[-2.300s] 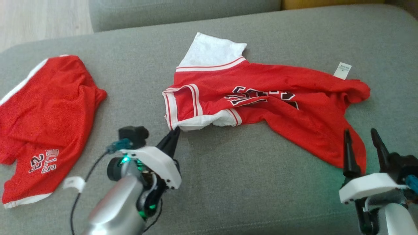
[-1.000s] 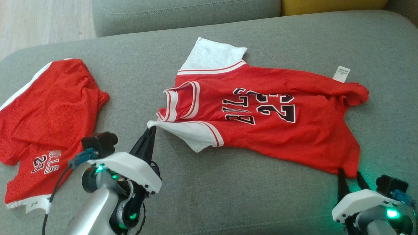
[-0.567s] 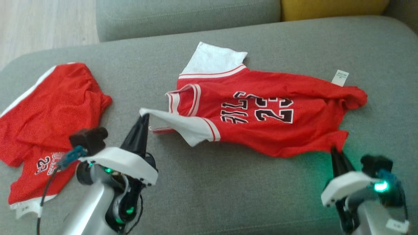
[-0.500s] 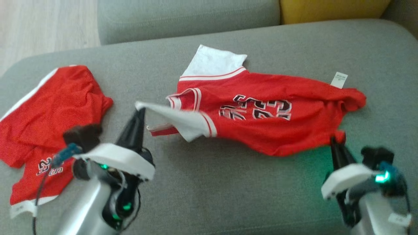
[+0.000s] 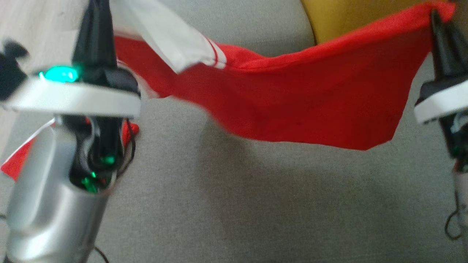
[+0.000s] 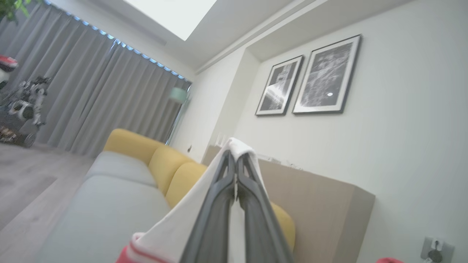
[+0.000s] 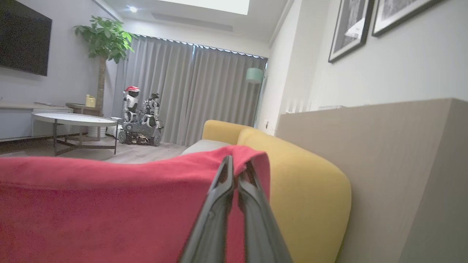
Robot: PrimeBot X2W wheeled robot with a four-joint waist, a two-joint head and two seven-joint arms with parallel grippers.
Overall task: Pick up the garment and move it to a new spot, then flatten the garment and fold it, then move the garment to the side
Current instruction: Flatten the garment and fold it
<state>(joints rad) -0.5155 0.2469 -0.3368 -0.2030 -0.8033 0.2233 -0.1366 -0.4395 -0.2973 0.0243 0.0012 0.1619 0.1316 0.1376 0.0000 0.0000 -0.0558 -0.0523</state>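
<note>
1. The grey sofa seat (image 5: 234, 204) spans the lower head view, with a yellow cushion (image 5: 329, 22) behind it.
2. The red jersey (image 5: 299, 98) hangs in the air above the seat, stretched between the two grippers and sagging in the middle (its edges are blurred in the head view).
3. The left gripper (image 6: 234, 157) has its jaws pressed together on the jersey's white sleeve (image 5: 172, 36), at the head view's top left.
4. The right gripper (image 7: 237, 162) is clamped on a red corner of the jersey, at the top right.
5. A scrap of a second red garment (image 5: 14, 164) with white trim lies on the seat beside the left forearm (image 5: 47, 204).
</note>
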